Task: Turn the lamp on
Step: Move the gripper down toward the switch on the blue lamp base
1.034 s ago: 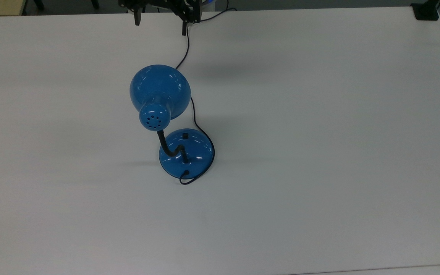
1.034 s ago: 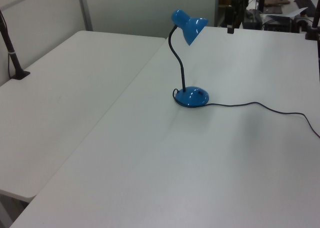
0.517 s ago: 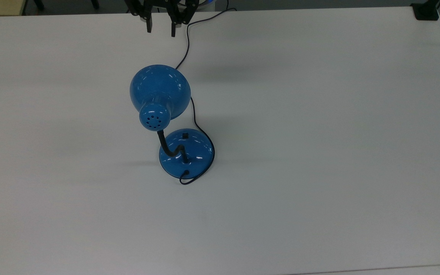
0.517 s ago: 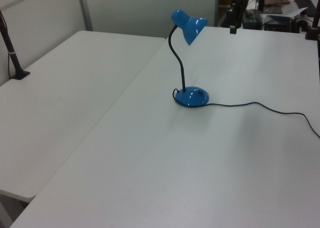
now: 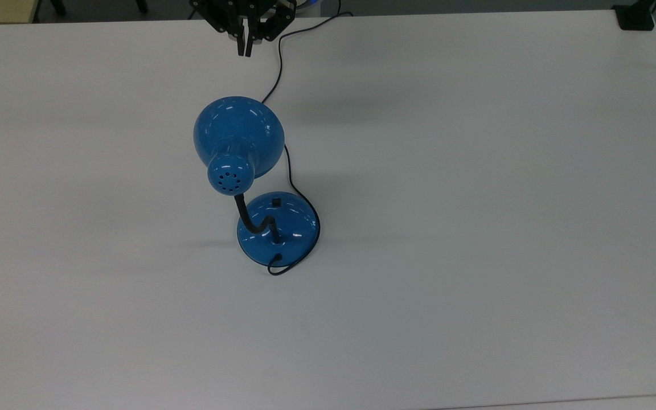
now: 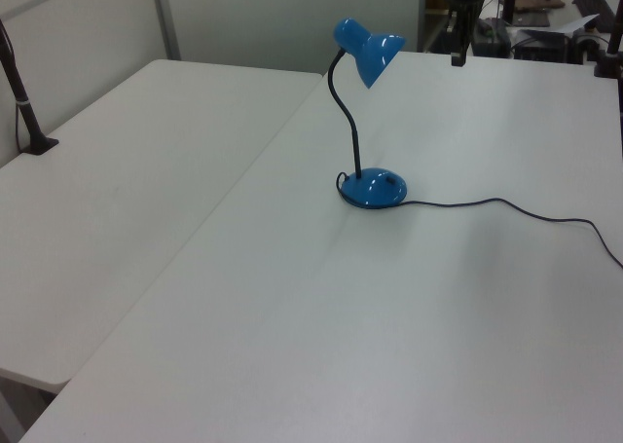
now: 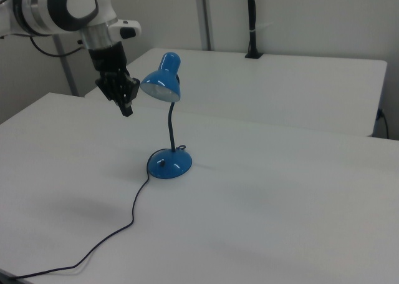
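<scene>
A: What is taking up the most room?

B: The white table point(image 5: 476, 228) is spreading across nearly all of the top view. In the left view a second white table point(image 6: 117, 200) is butting against it along a seam on the left view's left, and in the right view that second table point(image 7: 299, 84) is lying behind the first.

A: And the arm?

B: The Franka arm point(image 7: 62, 9), white with a black wrist, is reaching in from the right view's upper left. It is hanging above the table, not touching the surface.

A: Where is the task's thing sitting?

B: The blue desk lamp point(image 5: 239, 142) is standing upright near the middle of the table. Its dome shade point(image 7: 161, 87) is pointing toward the arm's side, its black bendy neck point(image 6: 343, 122) is curving up from the round blue base point(image 5: 278, 228), and a small black switch point(image 5: 276, 201) is sitting on the part of the base nearer the top view's upper edge. No glow is showing under the shade.

A: The cord?

B: The black cord point(image 5: 280, 68) is looping round the base and running toward the top view's upper edge, passing just to the top view's right of the gripper.

A: And the gripper itself?

B: The gripper point(image 5: 245, 50) is hovering at the top view's upper edge, well apart from the base and above the shade in the top view. Its two fingers are pressing together, with nothing between them. In the right view the gripper point(image 7: 126, 111) is hanging just to the right view's left of the shade, at about the shade's height.
</scene>
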You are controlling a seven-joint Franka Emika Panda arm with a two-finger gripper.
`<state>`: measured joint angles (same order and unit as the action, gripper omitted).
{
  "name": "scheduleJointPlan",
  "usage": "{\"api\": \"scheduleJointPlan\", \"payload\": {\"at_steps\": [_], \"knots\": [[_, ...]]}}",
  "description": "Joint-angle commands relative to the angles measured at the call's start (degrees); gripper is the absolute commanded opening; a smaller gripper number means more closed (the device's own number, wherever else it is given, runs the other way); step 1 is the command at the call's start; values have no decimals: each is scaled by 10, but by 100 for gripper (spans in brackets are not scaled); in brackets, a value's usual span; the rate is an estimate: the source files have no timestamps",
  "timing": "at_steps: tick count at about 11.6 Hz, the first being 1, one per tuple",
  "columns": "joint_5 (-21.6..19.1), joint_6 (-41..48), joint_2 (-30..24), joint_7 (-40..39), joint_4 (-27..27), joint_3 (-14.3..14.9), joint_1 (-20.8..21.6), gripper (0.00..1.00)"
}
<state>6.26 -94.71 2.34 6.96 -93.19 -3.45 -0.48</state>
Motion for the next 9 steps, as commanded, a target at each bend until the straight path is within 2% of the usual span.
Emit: {"api": "scheduleJointPlan", "payload": {"at_steps": [1, 4, 7, 9], "knots": [[-11, -64, -15, -15, -85, 0, -2, 2], [-11, -152, -34, -12, -201, 0, -4, 0], [-11, -272, -24, 3, -285, 1, -3, 0], [-10, -334, 3, 5, -299, 1, -2, 0]]}}
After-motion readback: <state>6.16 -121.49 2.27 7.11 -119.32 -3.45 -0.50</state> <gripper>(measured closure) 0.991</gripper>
